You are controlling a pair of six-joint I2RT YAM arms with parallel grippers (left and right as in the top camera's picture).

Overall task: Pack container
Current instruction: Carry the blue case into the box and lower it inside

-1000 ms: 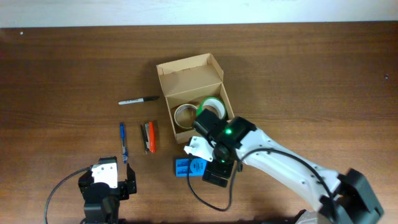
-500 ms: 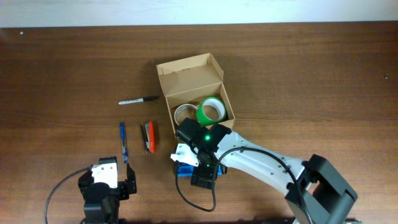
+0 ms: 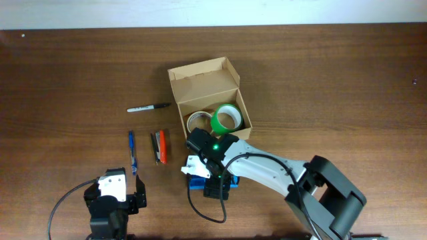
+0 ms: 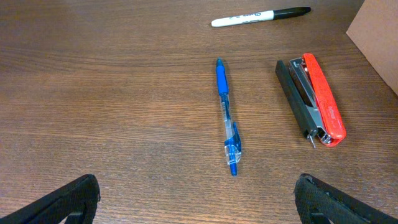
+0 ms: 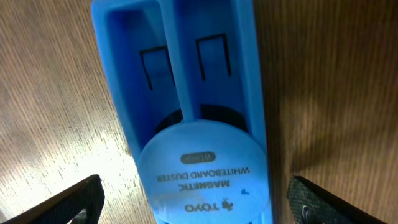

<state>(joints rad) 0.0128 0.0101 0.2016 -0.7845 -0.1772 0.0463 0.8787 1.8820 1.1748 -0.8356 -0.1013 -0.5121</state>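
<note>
Overhead: the container [image 3: 209, 85] sits open at the middle of the surface [image 3: 333, 80], lid flap up, with a tan tape roll [image 3: 197, 123] and a green tape roll [image 3: 226, 119] inside. Just in front of it, the right gripper [image 3: 212, 181] hangs over a blue whiteboard eraser [image 3: 194, 184]. The left gripper [image 3: 111, 200] is near the front edge.

Left wrist: the left gripper [image 4: 196, 198] is released and holds nothing. Ahead lie a blue pen [image 4: 227, 118], a red stapler [image 4: 314, 106], a marker [image 4: 261, 15] and the container's corner [image 4: 379, 37].

Right wrist: the right gripper [image 5: 199, 202] is spread wide, its fingers either side of the eraser [image 5: 186, 93].
</note>
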